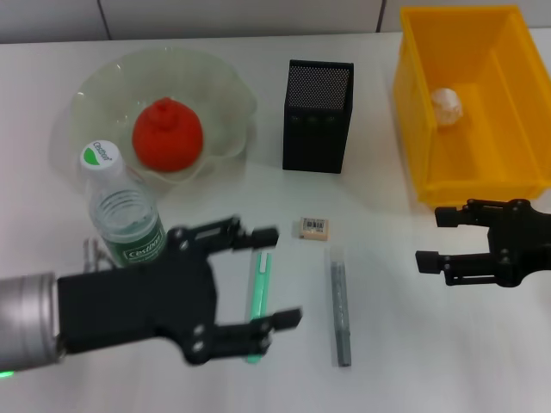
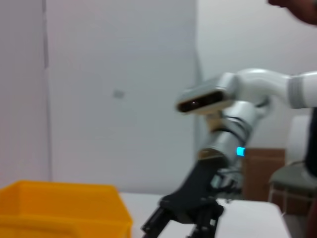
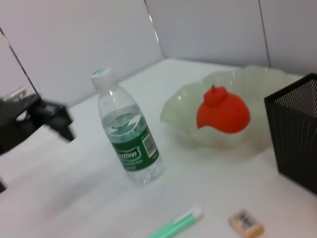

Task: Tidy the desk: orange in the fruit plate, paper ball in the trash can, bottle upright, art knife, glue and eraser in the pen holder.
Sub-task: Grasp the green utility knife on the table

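Our left pincer (image 1: 258,284) hangs spread wide, empty, above the green stick (image 1: 260,297) at 6 o'clock on the white tabletop (image 1: 405,361). Our right pincer (image 1: 435,238) hovers open at 3 o'clock. The tiny beige rectangular eraser (image 1: 314,228) lies at centre, the clear plastic bottle (image 1: 120,206) upright at 9 o'clock.

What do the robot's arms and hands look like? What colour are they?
Each end effector is matte black with thin, angular, claw-like fingers. The left end effector sits on a chunky black block joined to a silver-grey metal wrist cylinder, with a tiny green light near its lower edge. The right end effector is the same black design. In the left wrist view, the right arm is glossy white and silver with a glowing blue light.
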